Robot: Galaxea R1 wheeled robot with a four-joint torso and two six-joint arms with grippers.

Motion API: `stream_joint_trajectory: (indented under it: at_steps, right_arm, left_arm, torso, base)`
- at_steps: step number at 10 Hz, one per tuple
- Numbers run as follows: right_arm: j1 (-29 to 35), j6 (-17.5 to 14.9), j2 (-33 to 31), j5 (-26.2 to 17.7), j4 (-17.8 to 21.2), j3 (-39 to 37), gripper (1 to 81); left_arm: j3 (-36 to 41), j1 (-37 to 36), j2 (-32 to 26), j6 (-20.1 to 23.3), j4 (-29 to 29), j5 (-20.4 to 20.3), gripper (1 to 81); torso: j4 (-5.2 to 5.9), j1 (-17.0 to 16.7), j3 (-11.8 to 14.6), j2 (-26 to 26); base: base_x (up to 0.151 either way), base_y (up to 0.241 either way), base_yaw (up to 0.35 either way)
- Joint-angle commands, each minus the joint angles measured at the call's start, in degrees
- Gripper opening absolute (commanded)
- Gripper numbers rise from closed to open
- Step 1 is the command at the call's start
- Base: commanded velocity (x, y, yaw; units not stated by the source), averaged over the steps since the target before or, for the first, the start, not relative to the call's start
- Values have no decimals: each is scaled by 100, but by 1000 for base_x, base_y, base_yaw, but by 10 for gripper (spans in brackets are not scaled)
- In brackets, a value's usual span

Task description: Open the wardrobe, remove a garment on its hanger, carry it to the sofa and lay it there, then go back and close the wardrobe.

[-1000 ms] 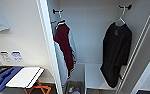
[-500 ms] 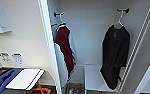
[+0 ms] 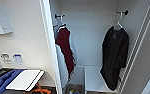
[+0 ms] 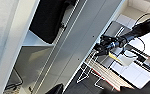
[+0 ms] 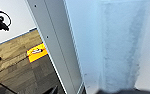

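The wardrobe [image 3: 91, 37] stands open in front of me, its white inside lit. The garment [image 3: 114, 57], long and black, hangs at the right on the white hanger [image 3: 119, 23], whose hook is over a black peg. Its lower hem [image 4: 48, 22] also shows in the left wrist view, above the white inner shelf [image 4: 33, 41] and beside the open door [image 4: 91, 37]. A dark tip of my left gripper [image 4: 57, 89] shows at that picture's edge. My right gripper [image 5: 53, 90] shows as a dark bit near the door's edge [image 5: 58, 50].
A dark red garment [image 3: 66, 50] hangs at the wardrobe's left. A low white shelf [image 3: 93, 77] sits under the black one. Left of the wardrobe is a white wall, and a table holds a white board [image 3: 24, 80]. A black jointed arm [image 4: 111, 43] stands beyond the door.
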Motion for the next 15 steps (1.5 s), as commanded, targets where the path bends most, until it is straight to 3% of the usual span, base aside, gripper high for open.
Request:
stream_joint_trajectory:
  at_steps: [1, 4, 15]
  right_arm:
    - [-704, 239, -98, 502, 170, 259, 811]
    - [-924, 239, -116, 897, 170, -198, 811]
    - [-783, 248, 121, 819, 108, -74, 811]
  left_arm:
    - [51, -268, -97, 19, 124, -24, 811]
    - [-563, -268, 237, -8, 62, -15, 811]
    - [-898, -215, 396, -52, 44, -6, 811]
  torso:
    - [0, 0, 0, 0]
    - [2, 0, 0, 0]
    - [0, -40, 2, -22]
  base:
    - [0, 0, 0]
    - [0, 0, 0]
    - [-15, 0, 0]
